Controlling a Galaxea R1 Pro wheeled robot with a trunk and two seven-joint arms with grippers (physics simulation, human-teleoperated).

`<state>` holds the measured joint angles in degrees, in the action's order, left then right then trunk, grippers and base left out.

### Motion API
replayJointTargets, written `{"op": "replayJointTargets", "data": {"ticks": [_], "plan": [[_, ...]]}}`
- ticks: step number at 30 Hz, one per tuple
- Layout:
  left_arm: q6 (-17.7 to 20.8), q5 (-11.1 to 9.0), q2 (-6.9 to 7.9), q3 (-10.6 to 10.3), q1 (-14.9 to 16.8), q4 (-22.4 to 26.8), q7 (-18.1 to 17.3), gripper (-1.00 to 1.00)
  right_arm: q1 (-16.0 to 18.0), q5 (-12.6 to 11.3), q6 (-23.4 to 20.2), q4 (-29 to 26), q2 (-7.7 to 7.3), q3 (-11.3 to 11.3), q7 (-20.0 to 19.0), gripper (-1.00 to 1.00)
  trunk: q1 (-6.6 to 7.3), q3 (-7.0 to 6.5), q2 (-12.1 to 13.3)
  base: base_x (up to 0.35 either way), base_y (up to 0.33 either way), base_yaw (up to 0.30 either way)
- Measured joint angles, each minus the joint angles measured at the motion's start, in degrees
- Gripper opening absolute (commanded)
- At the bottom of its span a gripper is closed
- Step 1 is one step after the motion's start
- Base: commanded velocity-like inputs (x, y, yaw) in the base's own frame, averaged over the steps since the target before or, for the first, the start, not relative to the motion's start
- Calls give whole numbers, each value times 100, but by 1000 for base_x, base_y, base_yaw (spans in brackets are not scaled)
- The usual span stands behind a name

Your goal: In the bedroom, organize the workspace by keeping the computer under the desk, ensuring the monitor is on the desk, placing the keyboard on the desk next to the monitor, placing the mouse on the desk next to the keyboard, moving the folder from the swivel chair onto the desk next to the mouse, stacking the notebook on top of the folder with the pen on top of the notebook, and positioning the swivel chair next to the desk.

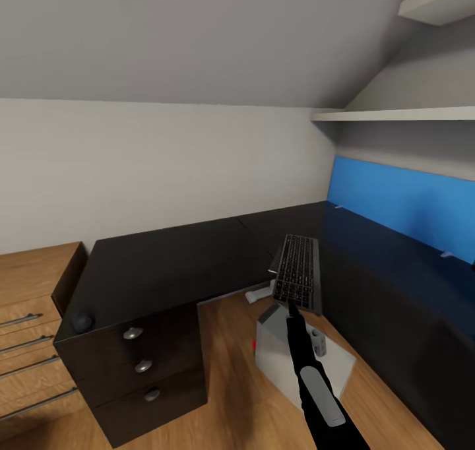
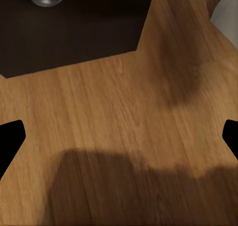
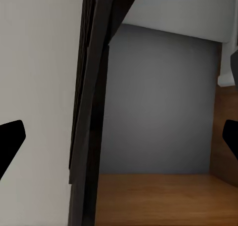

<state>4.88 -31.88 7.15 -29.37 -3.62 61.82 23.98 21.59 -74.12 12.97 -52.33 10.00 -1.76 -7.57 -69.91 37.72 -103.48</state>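
The right gripper [image 1: 290, 303] is open around the keyboard [image 1: 298, 268] at its near edge; keep it level when lowering it onto the desk [image 1: 171, 258].

Desks: one, black [image 1: 165, 265]
Drawer knobs: three, round and silver [image 1: 132, 333]
Keyboards: one [image 1: 298, 270]
Computer towers: one [image 1: 300, 364]
Mice: one [image 1: 82, 322]
Wall shelves: two, white [image 1: 396, 115]
Blue panels: one [image 1: 402, 202]
Wooden chests: one [image 1: 30, 331]
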Motion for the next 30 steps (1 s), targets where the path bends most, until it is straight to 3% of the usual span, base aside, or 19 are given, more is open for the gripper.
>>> {"op": "replayJointTargets", "data": {"ticks": [8, 30], "plan": [[7, 0, -13, -15, 0, -116, -3, 100, 0, 0, 1, -8, 0, 2, 0, 100, 0, 0, 0, 124, 0, 0], [19, -1, -26, -34, 0, -210, -5, 100, 0, 1, 18, -114, 0, 1, -43, 100, -1, 0, 0, 5, 0, 0]]}}
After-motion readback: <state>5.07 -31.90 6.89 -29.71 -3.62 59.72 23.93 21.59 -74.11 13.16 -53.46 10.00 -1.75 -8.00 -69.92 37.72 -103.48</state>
